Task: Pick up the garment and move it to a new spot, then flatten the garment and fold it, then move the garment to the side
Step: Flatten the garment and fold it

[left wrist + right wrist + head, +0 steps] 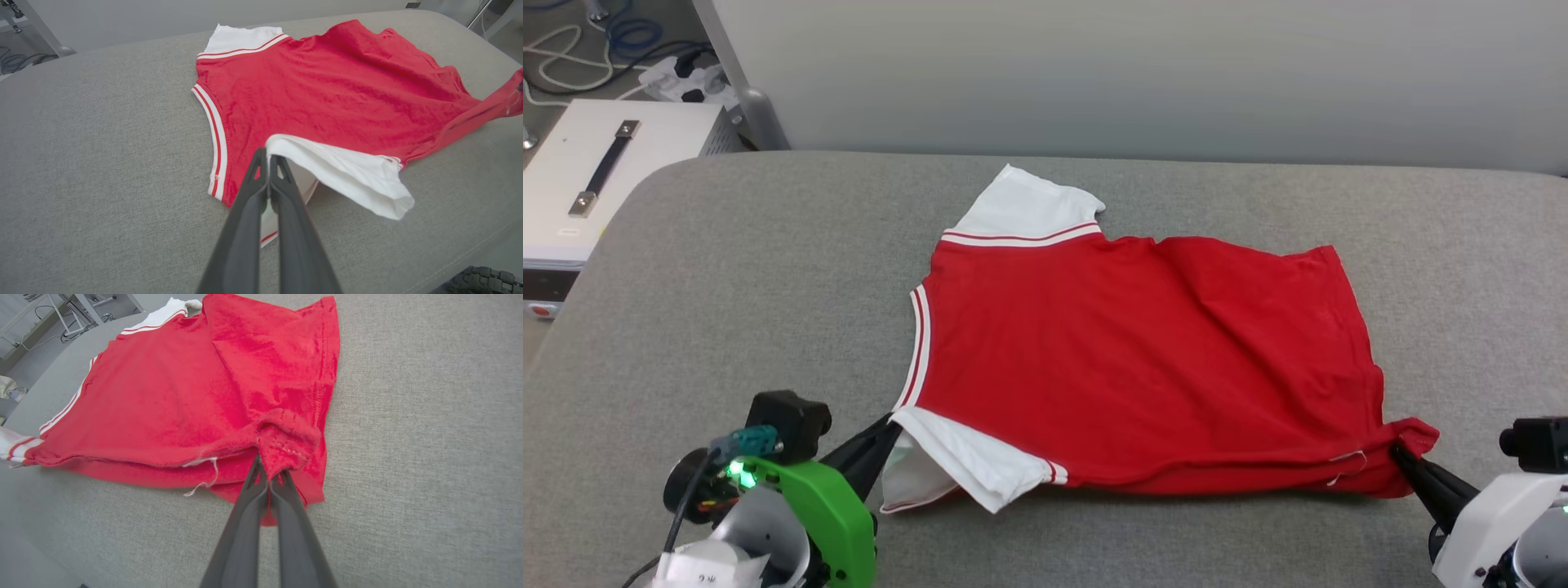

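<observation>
The garment (pixel 1143 359) is a red jersey with white sleeves and striped trim, spread plain side up on the grey padded table (pixel 727 269), collar toward the left. Its lettering is hidden. My left gripper (pixel 894 425) is shut on the near shoulder by the white sleeve (pixel 347 171), and that sleeve hangs folded over beside the fingers (pixel 261 192). My right gripper (pixel 1398 449) is shut on the near hem corner (pixel 286 445), which is bunched and lifted a little off the table. The far sleeve (pixel 1029 208) lies flat.
A white equipment case with a black handle (pixel 605 167) stands off the table's far left, with cables and a power strip (pixel 678 77) on the floor behind it. A pale wall (pixel 1143 73) runs along the table's far edge. Bare grey padding surrounds the jersey.
</observation>
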